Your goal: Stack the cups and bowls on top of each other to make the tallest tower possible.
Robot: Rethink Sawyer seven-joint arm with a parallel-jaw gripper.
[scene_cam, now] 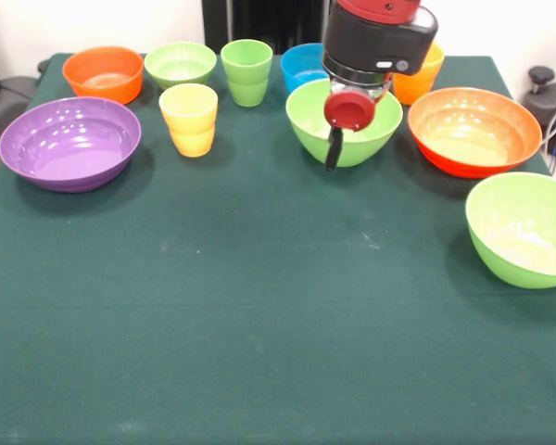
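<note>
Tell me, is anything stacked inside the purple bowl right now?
No, the purple bowl sits empty on the table, apart from the yellow cup beside it.

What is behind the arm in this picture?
Behind the arm, a blue bowl and an orange-yellow cup show partly; the arm covers the rest.

Cups (189, 119) stand between bowls (70, 142) on the table (259, 306).
</note>
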